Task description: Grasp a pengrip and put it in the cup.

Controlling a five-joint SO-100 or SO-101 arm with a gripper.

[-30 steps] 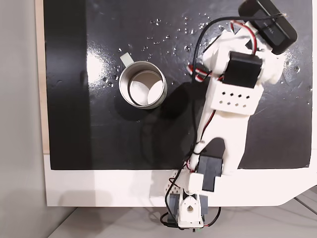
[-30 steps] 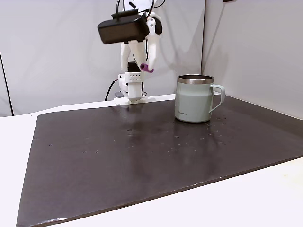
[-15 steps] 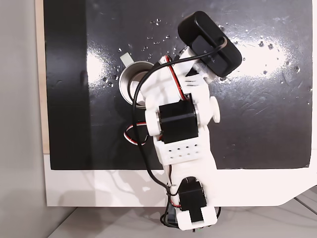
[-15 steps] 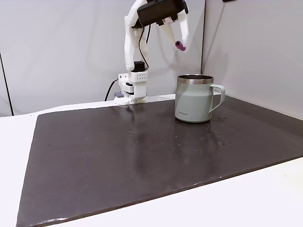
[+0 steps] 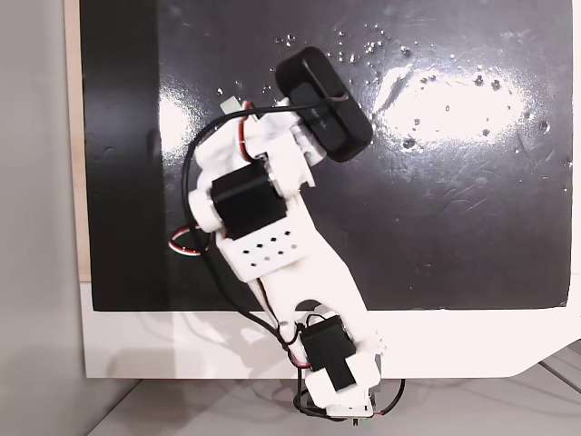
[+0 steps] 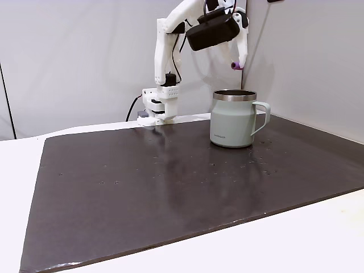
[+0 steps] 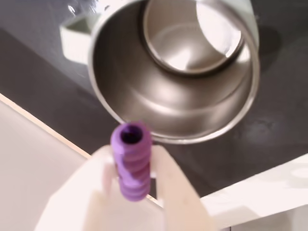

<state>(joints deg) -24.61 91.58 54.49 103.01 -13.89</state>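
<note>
Your fingers (image 7: 131, 185) are clamped on the pengrip (image 7: 131, 161), 1 on each side of its lower half, so the open end of the little purple tube sticks out past the tips toward the cup (image 7: 173, 72). In the side fixed view the pengrip (image 6: 235, 66) hangs in the air above the cup (image 6: 233, 119), over its rim and clear of it, with the arm (image 6: 170, 34) arched over from its base at the back of the counter (image 6: 170, 187). From above, the arm (image 5: 263, 227) covers the cup almost entirely; just the small tab handle (image 5: 231, 106) peeks out at its upper left.

Judging by the ribbed, rubbery look, the pengrip is very light and soft. It should squash a little under pressure and cling to the pads rather than slip, so it may stick to 1 finger for a moment when you let go. The hold across the ribbed middle looks sound, and I would not squeeze harder.

In the wrist view the tube sits just short of the near rim, not yet over the centre of the bright steel inside. Carry it a little further over the opening before you release, since something this light could bounce off the rim onto the dark mat (image 6: 114, 170).
</note>
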